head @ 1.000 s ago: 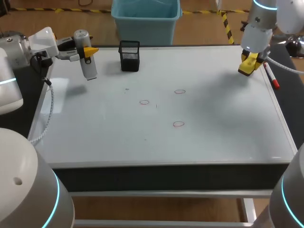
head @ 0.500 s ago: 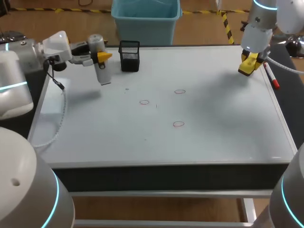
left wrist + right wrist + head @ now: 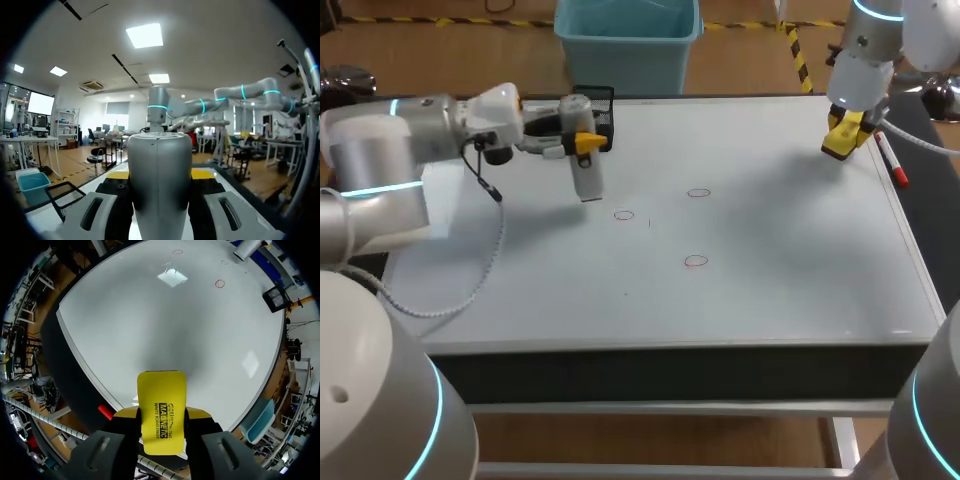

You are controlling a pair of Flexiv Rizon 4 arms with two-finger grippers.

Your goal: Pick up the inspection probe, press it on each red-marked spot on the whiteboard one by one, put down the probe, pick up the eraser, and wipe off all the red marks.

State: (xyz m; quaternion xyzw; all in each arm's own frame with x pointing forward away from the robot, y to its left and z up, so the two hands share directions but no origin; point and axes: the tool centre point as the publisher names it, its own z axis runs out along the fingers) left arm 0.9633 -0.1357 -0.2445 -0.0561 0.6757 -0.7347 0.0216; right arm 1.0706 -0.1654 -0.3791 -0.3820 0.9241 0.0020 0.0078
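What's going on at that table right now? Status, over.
Left gripper shut on probe, near a red mark. Right gripper shut on eraser. Black basket behind probe.

The left arm [image 3: 390, 165] has swung rightward over the whiteboard [image 3: 770, 290], carrying the inspection probe [image 3: 586, 176] in the left gripper [image 3: 581, 141] from the far-left edge. The probe now hangs in front of the black mesh holder [image 3: 602, 99], which it previously stood left of, and its lower end has closed in on the leftmost red mark [image 3: 624, 214].
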